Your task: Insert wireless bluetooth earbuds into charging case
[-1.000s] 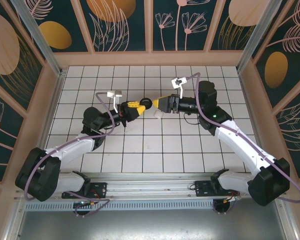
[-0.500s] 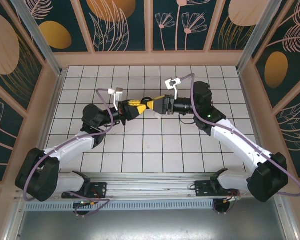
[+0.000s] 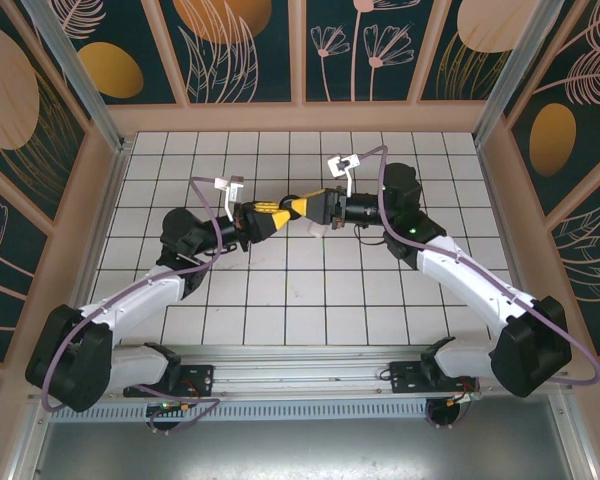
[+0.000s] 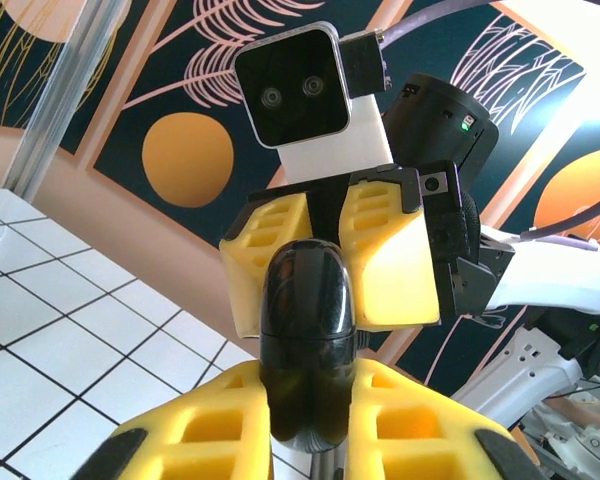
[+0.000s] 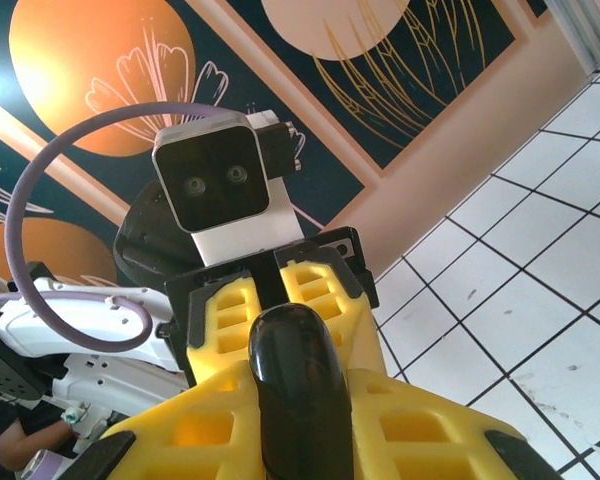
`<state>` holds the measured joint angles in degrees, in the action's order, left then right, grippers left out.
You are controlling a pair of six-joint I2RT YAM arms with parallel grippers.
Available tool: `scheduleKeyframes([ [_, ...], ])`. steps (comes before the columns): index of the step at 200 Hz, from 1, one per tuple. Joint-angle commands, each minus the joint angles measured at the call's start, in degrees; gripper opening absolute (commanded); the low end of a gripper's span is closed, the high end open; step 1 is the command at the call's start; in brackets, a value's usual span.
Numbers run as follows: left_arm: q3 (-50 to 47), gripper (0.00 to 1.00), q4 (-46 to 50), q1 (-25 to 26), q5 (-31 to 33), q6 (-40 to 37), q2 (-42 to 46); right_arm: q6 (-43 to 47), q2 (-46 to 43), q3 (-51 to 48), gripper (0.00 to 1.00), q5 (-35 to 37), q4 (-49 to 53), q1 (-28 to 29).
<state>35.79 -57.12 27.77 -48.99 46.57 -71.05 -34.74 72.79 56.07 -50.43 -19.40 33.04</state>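
A glossy black charging case (image 4: 305, 340) hangs above the table's middle, lid closed with its seam showing. My left gripper (image 4: 305, 405) is shut on its lower half between yellow fingers (image 4: 190, 430). Facing it, my right gripper (image 5: 298, 400) is shut on the other end of the case (image 5: 295, 390). From above, the left gripper (image 3: 280, 212) and right gripper (image 3: 294, 206) meet tip to tip around the case (image 3: 287, 208). The earbuds are out of view.
The white tiled table (image 3: 280, 290) is boxed in by wooden walls (image 3: 300, 115). A small white object (image 3: 322, 228) lies on the tiles just below the right gripper.
My right arm has moved left until its fingers closed around the case held by the left gripper. The left gripper has stayed almost still.
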Motion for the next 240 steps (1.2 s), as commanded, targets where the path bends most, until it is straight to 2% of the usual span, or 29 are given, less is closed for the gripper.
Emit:
scheduleKeyframes([
  [1,0.1,0.35,4.9,0.4,1.7,-5.6,3.1,0.0,-0.4,-1.3,0.12,2.1,-0.6,0.4],
  [12,0.7,0.47,11.3,0.4,3.9,-9.6,4.9,0.9,-0.5,-1.0,0.12,4.6,1.3,0.2],
  [23,2.3,0.62,22.2,0.3,8.4,-16.1,7.7,1.3,-0.2,-0.2,0.13,6.4,3.4,-0.2],
  [35,4.6,0.76,34.0,0.3,16.6,-23.6,11.3,1.3,0.1,0.5,0.14,7.2,4.5,-0.7],
  [43,5.9,0.96,39.6,0.3,23.6,-27.1,14.1,1.4,0.2,0.6,0.14,8.8,5.9,-0.8],
  [46,6.3,0.98,41.6,0.2,26.1,-28.2,14.9,1.4,0.3,0.7,0.14,9.5,6.5,-0.9],
  [54,7.0,0.99,46.0,0.3,32.1,-30.8,17.1,2.0,0.9,0.8,0.14,11.7,8.7,-1.0],
  [76,8.5,0.99,55.8,0.3,43.5,-35.5,20.9,3.6,6.4,3.6,0.14,16.2,17.2,-1.1],
  [90,9.3,0.98,60.7,0.3,50.4,-36.7,22.2,3.1,11.0,5.8,0.14,15.6,19.5,-0.9],
  [104,9.3,0.99,63.7,0.3,55.4,-37.5,23.4,1.8,15.0,6.5,0.14,14.4,17.1,-0.2],
  [133,6.8,0.98,64.2,0.3,63.7,-35.6,26.0,1.4,25.7,12.9,0.14,16.0,17.8,3.1],
  [154,5.0,0.99,64.7,0.3,69.6,-28.8,26.5,3.2,35.3,19.0,0.14,16.5,18.3,6.2],
  [189,4.8,0.98,67.0,0.3,69.0,-26.3,24.4,2.7,50.4,32.0,0.14,15.4,20.7,9.3],
  [240,0.4,0.99,63.9,0.3,64.8,-25.7,25.3,2.9,63.2,48.7,0.15,17.6,24.9,10.1],
])
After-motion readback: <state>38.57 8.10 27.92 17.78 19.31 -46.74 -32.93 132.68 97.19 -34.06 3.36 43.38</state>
